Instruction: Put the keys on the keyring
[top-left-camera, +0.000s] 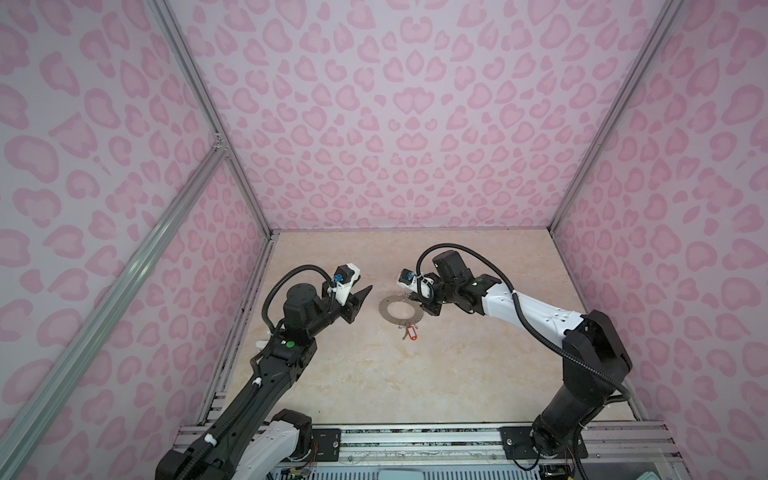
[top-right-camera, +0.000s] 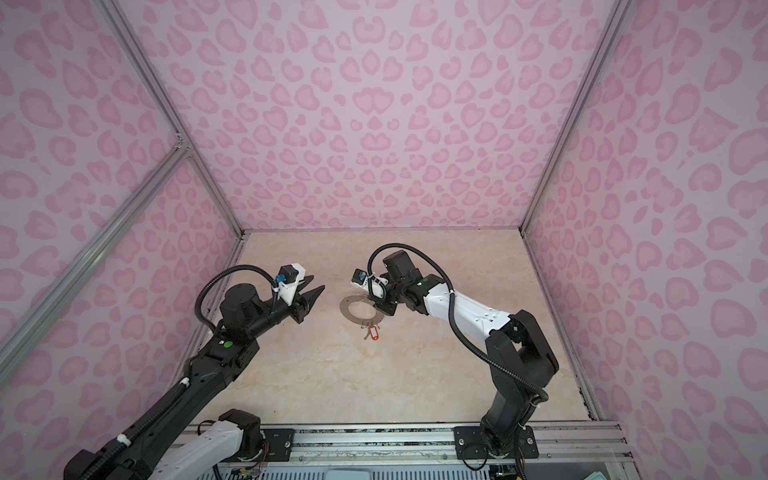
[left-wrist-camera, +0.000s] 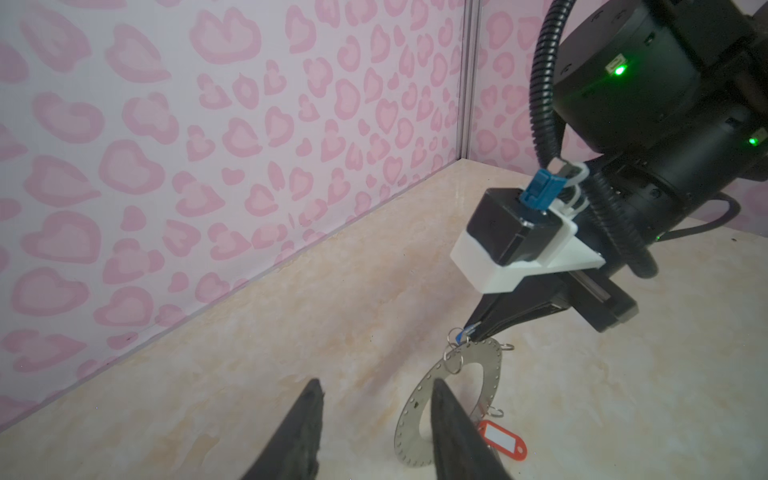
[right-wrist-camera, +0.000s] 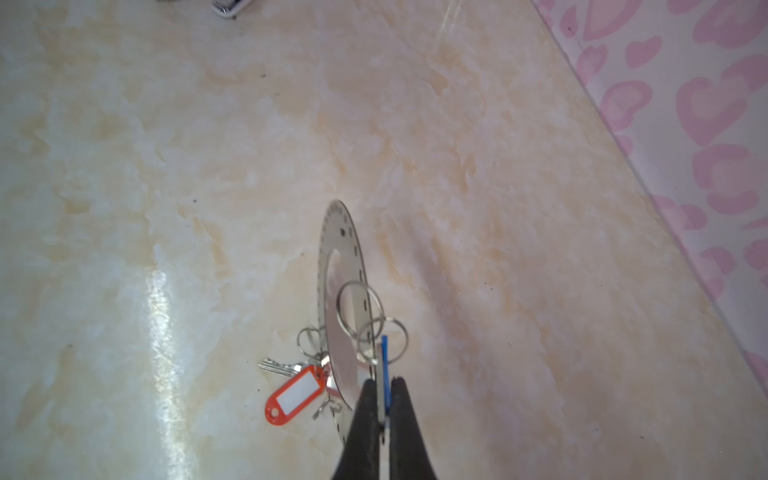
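- Two sets of keys are in play. The orange-tagged keys (right-wrist-camera: 295, 395) hang in the air at the near edge of the keyring (top-left-camera: 384, 312). They look joined to its rim, though I cannot tell for certain.
- The keyring hangs tilted above the bench between the two arms in both top views, its wide centre open and its rim of tiny holes exposed.
- The right pincer (right-wrist-camera: 384, 382) is clamped together on the blue-tagged keys, gripping the blue tag (right-wrist-camera: 385, 361) edge-on. Holding the tag probably leaves the split rings (right-wrist-camera: 381, 305) free to dangle ahead of the tips.
- Those split rings hang over the far rim of the keyring in the right wrist view. That placement suggests the step in hand is getting this second set onto a rim hole or clip. Whether anything is threaded yet is too small to tell.
- The left pincer (top-right-camera: 318, 282) hovers just beside the keyring on its other side, jaws apart and holding nothing. It is likely posted there to steady the flat disc.
- One risk: the thin keyring could swing in the air when the split rings push against it.
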